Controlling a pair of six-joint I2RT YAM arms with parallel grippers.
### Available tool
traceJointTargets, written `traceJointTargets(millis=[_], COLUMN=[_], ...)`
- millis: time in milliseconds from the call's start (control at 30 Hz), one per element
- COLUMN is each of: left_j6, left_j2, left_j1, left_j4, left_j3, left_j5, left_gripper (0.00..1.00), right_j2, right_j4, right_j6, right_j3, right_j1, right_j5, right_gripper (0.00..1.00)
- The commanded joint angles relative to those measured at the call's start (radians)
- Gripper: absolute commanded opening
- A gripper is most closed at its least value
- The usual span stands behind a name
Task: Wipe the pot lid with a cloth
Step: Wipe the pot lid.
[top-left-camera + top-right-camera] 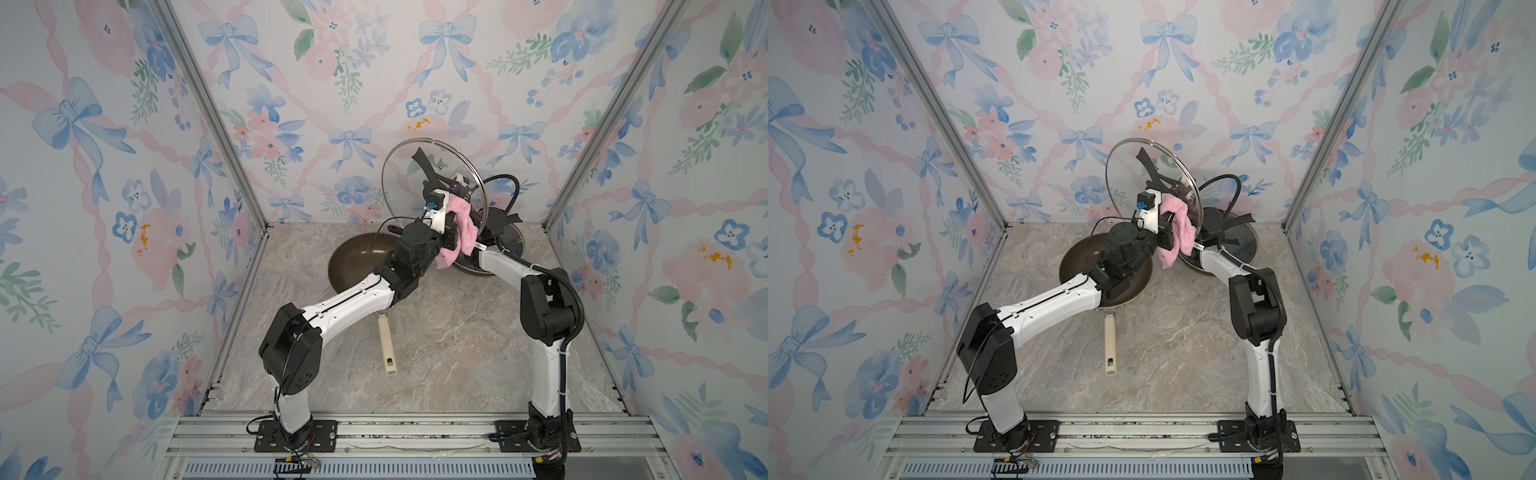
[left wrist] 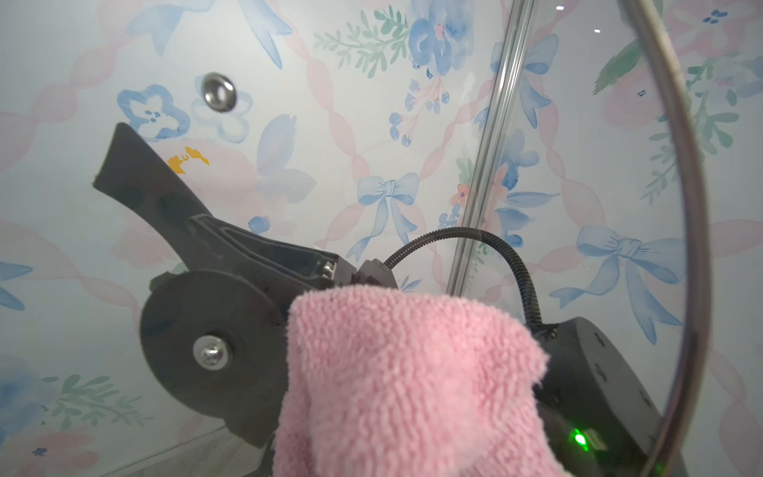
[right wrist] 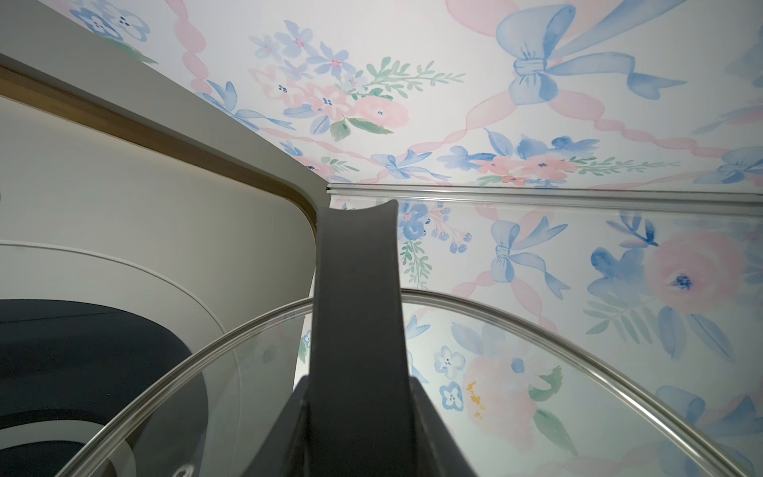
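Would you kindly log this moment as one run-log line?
right gripper: shut on pot lid handle, lid held up, tilted | left gripper: shut on cloth, pressed to lid underside | pan: on table

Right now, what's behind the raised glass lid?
Through the glass: the right gripper shut on the handle, a second lid on the table. The cloth covers part of each.

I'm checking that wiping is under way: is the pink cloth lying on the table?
No, the cloth hangs from the left gripper against the raised glass lid, off the table.
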Motion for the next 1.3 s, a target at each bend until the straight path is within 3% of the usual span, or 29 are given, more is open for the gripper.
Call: traceJointTargets(millis=[0, 267, 433, 633, 867, 1133, 1267], left_j6=[-0.042, -0.148, -0.133, -0.110, -0.135, -0.188, -0.188], left_j2=[0.039, -0.100, -0.259, -0.538, -0.834, -1.014, -1.106], left_j1=[0.064, 0.315, 0.392, 0.422, 0.432, 0.431, 0.430], left_j4=[-0.028, -0.056, -0.060, -0.149, -0.466, -0.703, -0.741], left_j3=[-0.044, -0.192, -0.267, -0.426, -0.540, -0.607, -0.661], left_j5=[0.053, -0.076, -0.124, -0.184, -0.288, -0.170, -0.176], left_gripper=[0.00, 0.00, 0.00, 0.00, 0.00, 0.00, 0.00], right_j2=[-0.015, -0.027, -0.038, -0.067, -0.045, -0.084, -0.121], right_j4=[0.105, 0.075, 0.026, -0.234, -0.461, -0.743, -0.911], right_j6=[0.236, 0.216, 0.141, -0.162, -0.473, -0.935, -1.223], right_j3=[0.134, 0.103, 0.067, 0.064, 0.155, 0.185, 0.180], right_j1=[0.078, 0.081, 0.077, 0.075, 0.089, 0.157, 0.225], right_j5=[-0.022, -0.030, -0.047, -0.106, -0.087, -0.013, 0.079], right_gripper=[0.00, 0.00, 0.00, 0.00, 0.00, 0.00, 0.00])
